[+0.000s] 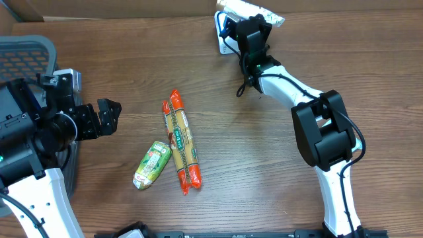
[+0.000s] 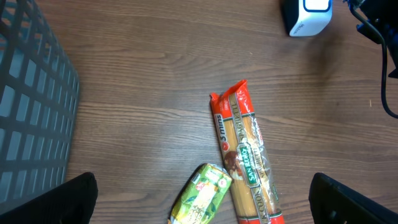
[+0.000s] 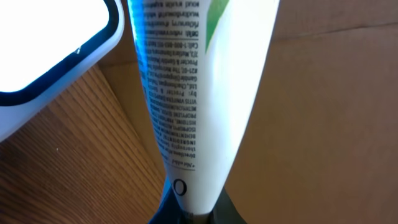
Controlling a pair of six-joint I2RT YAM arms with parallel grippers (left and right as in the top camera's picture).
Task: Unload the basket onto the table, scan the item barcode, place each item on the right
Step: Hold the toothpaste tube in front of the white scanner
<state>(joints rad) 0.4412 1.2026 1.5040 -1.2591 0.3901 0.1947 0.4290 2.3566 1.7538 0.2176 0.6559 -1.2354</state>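
Right gripper: pinching tube, just beside scanner;
Left gripper: fingers spread, empty;
Risk: tube face angled off scanner, likely no read; narrow-end grip may slip

our left gripper hovers, fingers spread wide; our right gripper is clamped tight, arm stretched forward.

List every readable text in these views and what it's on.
"3 mins": red edge strip of the spaghetti pack, left wrist view; small, so a likely reading.
Green oval logo on the spaghetti pack: starts "San", a likely reading; the rest blurred, unreadable.
green pouch: label blurred, unreadable.
tube: block of fine print, turned and too small to read.
scanner: no text visible.
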